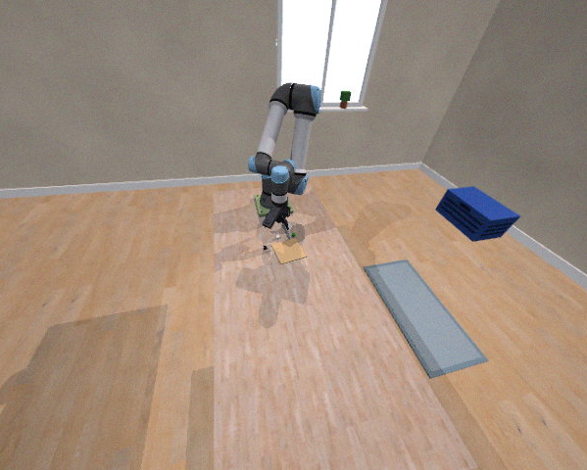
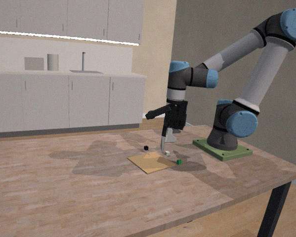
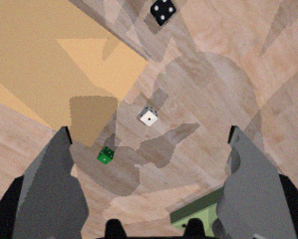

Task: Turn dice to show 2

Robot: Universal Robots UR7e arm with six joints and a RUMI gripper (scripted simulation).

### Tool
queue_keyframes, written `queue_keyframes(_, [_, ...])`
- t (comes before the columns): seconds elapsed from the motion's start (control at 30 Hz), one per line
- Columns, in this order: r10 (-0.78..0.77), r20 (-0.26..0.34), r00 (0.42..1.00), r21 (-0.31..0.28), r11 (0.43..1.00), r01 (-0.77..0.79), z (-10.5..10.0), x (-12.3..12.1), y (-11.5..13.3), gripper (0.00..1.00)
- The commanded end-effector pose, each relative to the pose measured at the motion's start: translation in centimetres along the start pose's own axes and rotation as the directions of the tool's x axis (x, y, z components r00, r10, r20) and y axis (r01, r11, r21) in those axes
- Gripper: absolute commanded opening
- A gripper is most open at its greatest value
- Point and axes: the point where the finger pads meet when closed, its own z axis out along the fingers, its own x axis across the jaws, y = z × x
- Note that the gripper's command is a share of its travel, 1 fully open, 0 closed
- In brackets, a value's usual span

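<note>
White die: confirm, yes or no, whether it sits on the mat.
No, the white die rests on bare wood, apart from the mat.

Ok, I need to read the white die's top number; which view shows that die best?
The wrist view: the white die is largest there, with one pip facing the camera. The exterior view shows a small white cube; the top view shows a speck.
</note>
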Motion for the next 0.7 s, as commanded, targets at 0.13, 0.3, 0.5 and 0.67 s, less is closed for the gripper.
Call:
queue_keyframes(0.13, [0.0, 0.0, 1.0, 0.001, 1.0, 0.0, 0.0, -1.2, 1.2, 1.0])
queue_keyframes(0.3, [0.0, 0.0, 1.0, 0.001, 1.0, 0.0, 0.0, -2.6, 2.7, 1.0])
queue_keyframes(0.5, [0.0, 0.0, 1.0, 0.001, 1.0, 0.0, 0.0, -3.8, 3.9, 1.0])
queue_keyframes(0.67, [0.0, 0.0, 1.0, 0.001, 1.0, 0.0, 0.0, -5.1, 5.3, 1.0])
